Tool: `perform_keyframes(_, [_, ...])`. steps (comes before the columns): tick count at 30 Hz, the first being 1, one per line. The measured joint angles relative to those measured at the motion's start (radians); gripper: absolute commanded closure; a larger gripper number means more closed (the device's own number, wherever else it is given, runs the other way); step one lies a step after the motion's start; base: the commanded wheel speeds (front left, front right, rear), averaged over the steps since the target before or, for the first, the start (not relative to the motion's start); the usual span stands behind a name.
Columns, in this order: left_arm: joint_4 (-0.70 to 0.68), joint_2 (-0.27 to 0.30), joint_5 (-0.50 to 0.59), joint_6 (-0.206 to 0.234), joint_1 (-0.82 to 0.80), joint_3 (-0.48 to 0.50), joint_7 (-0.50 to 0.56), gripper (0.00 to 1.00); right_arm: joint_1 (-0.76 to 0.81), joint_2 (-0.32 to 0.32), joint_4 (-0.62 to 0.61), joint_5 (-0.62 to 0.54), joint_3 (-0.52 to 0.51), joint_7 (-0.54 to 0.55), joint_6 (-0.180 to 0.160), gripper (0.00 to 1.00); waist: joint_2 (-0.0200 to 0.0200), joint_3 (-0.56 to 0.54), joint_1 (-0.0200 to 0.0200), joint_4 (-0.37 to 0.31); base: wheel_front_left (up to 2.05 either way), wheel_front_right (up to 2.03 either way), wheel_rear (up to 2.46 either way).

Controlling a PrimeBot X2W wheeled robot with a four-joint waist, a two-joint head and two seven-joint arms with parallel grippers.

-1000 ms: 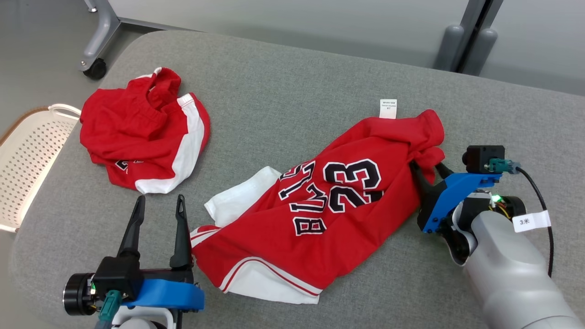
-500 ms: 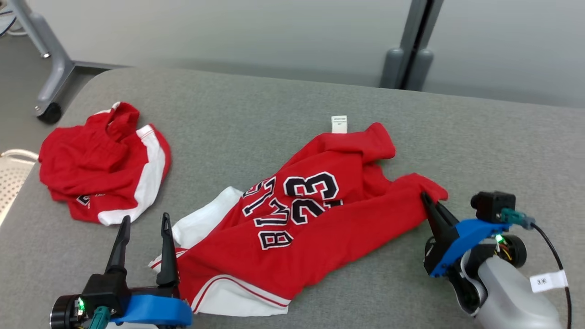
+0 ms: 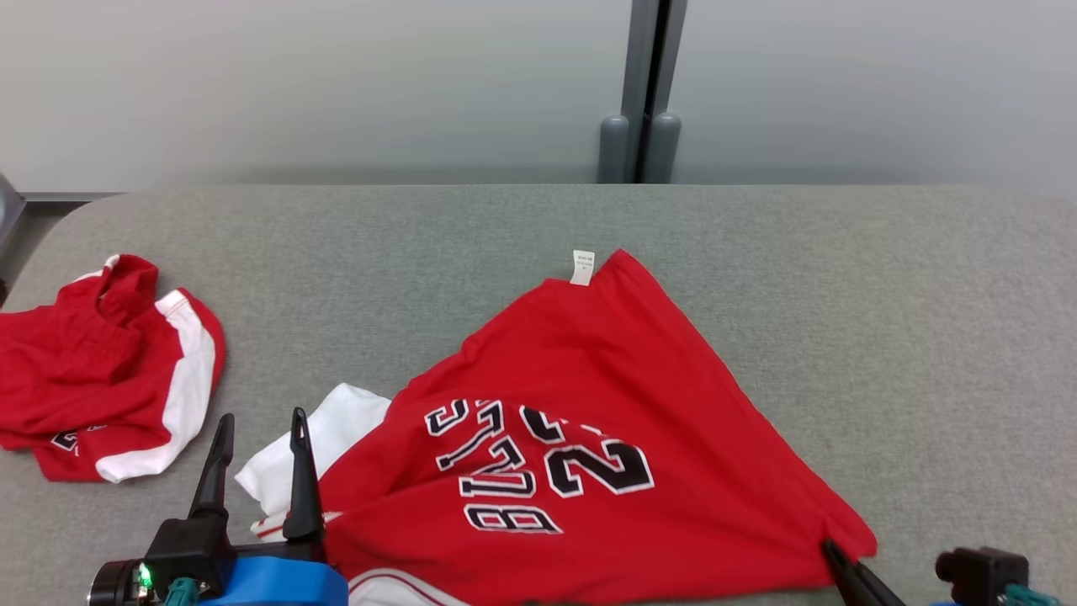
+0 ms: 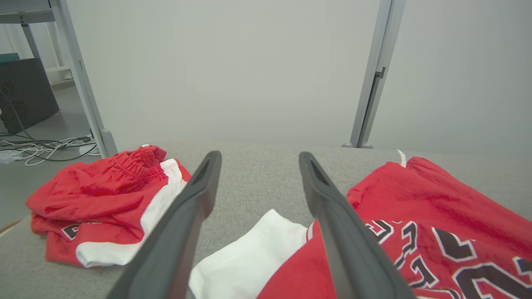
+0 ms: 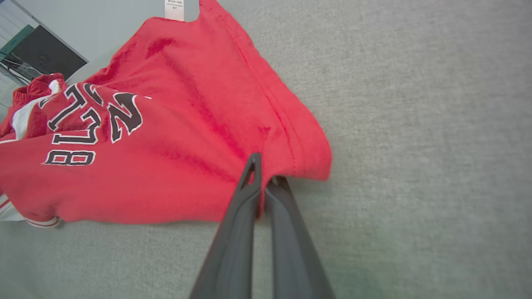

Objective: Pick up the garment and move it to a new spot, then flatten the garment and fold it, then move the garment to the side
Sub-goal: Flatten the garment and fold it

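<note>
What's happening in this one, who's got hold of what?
The right gripper is shut on a corner of the red garment, which lies partly spread on the grey padded surface, its white tag at the far edge. The left gripper is open beside the garment's white end, gripping nothing. A second red and white garment sits crumpled to the robot's left. The spread garment shows wrinkles and no fold yet.

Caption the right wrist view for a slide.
Right hand shut on a corner of the red garment spread on the grey table, white tag at its far end.
</note>
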Motion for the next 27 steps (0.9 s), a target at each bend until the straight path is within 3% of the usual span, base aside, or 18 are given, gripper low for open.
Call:
perform_keyframes(6, [-0.002, 0.000, 0.001, 0.002, 0.000, 0.006, -0.001, 0.00, 0.191, 0.047, -0.254, -0.114, -0.167, 0.178, 0.000, 1.00, 0.0000, 0.011, 0.0001, -0.025, 0.00, 0.00, 0.00])
perform_keyframes(7, [-0.002, 0.000, 0.002, 0.002, 0.000, 0.006, -0.001, 0.00, 0.207, 0.058, -0.282, -0.131, -0.192, 0.204, 0.000, 0.85, 0.0000, 0.014, 0.0001, -0.026, 0.00, 0.00, 0.00])
perform_keyframes(8, [-0.002, 0.000, 0.002, 0.002, -0.001, 0.006, -0.001, 0.00, 0.216, 0.068, -0.309, -0.149, -0.210, 0.225, 0.000, 0.00, 0.0000, 0.016, 0.0002, -0.027, 0.00, 0.00, 0.00])
perform_keyframes(13, [-0.004, 0.000, 0.006, 0.003, -0.004, 0.006, -0.001, 0.00, 0.212, 0.102, -0.420, -0.225, -0.263, 0.271, 0.000, 0.00, 0.0001, 0.020, 0.0002, -0.023, 0.00, 0.00, 0.00])
perform_keyframes(19, [-0.010, 0.000, 0.007, 0.004, -0.005, 0.021, -0.001, 0.00, 0.029, 0.040, -0.473, -0.318, -0.240, 0.261, 0.000, 0.00, 0.0002, 0.031, 0.0002, -0.017, 0.00, 0.00, 0.00])
perform_keyframes(27, [-0.012, 0.000, 0.006, 0.008, -0.044, 0.003, -0.001, 0.00, -0.376, -0.015, -0.284, -0.374, -0.073, 0.223, 0.000, 0.00, 0.0002, 0.065, 0.0003, 0.013, 0.00, 0.00, 0.00])
